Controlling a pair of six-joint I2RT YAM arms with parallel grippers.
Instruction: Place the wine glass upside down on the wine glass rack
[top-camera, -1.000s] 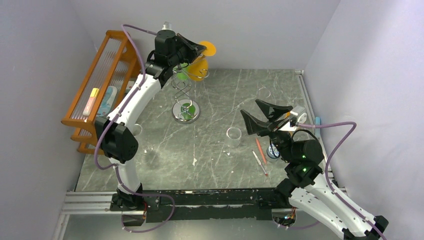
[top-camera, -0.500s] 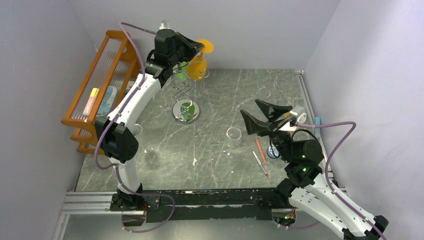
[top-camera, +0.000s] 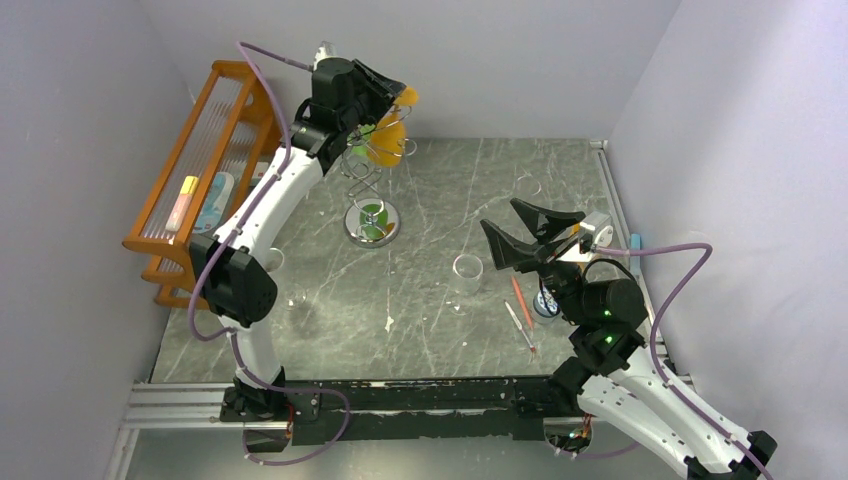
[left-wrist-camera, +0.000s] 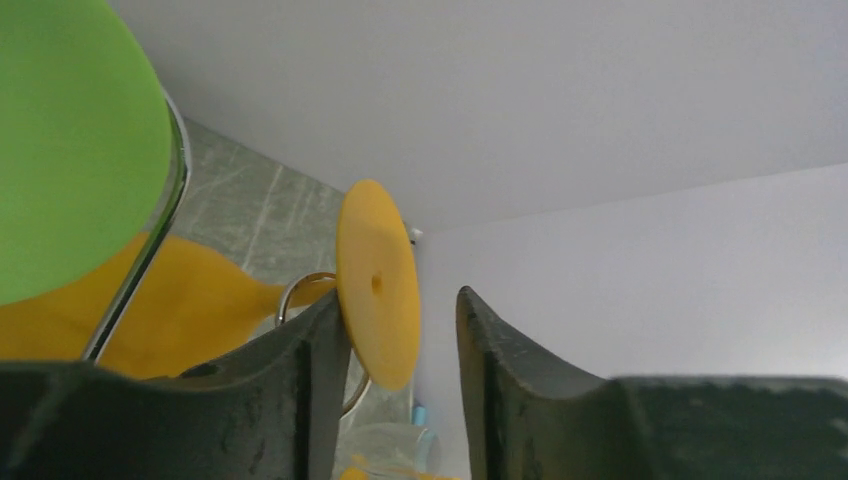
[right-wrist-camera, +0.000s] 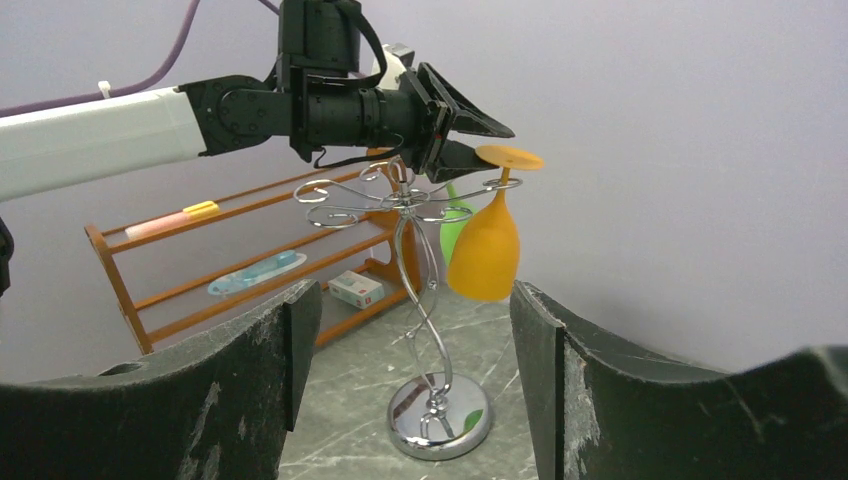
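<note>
The orange wine glass (top-camera: 387, 138) hangs upside down, its stem in a curled hook arm of the silver wire wine glass rack (top-camera: 371, 190). My left gripper (top-camera: 400, 97) is open at the rack's top. In the left wrist view the glass's round foot (left-wrist-camera: 377, 283) stands between the jaws, against the left finger (left-wrist-camera: 300, 370) and clear of the right one. The right wrist view shows the glass (right-wrist-camera: 484, 250), the rack (right-wrist-camera: 420, 290) and the left gripper (right-wrist-camera: 490, 140). My right gripper (top-camera: 525, 235) is open and empty, well right of the rack.
A green wine glass (top-camera: 362, 152) hangs on the same rack. The orange wooden slatted rack (top-camera: 200, 180) stands at the left wall. A clear cup (top-camera: 466, 272), another clear glass (top-camera: 528, 186) and pens (top-camera: 520, 305) lie on the grey table (top-camera: 430, 310).
My left gripper and the orange glass have shifted slightly left, toward the rack's stem. The right arm has not moved.
</note>
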